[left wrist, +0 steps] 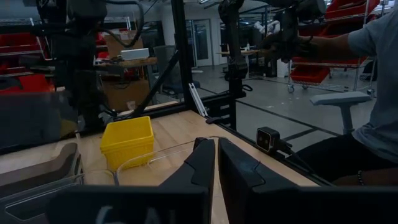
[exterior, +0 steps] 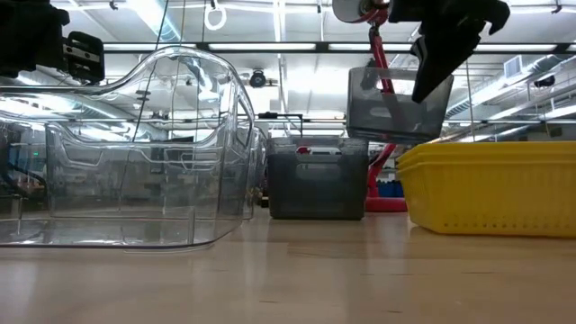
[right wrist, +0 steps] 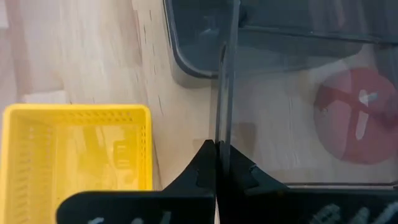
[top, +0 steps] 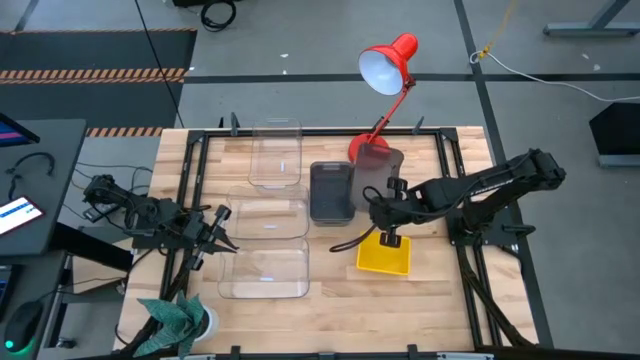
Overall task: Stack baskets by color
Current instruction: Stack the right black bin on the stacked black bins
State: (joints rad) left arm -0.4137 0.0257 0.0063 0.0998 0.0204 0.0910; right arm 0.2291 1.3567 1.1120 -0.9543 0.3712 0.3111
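- Right gripper [right wrist: 216, 148] pinching wall of grey basket [top: 378, 168], raised above table [top: 440, 285] near its far edge, beside lamp [top: 385, 66].
- Left gripper [top: 222, 233] at left edge, fingers nearly together, holding nothing.
- Yellow basket [top: 384, 255] on table.

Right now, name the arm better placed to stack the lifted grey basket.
Right. The right gripper is shut on the rim of the lifted grey basket, beside the grey basket on the table. The left gripper sits by the clear baskets, holding nothing.
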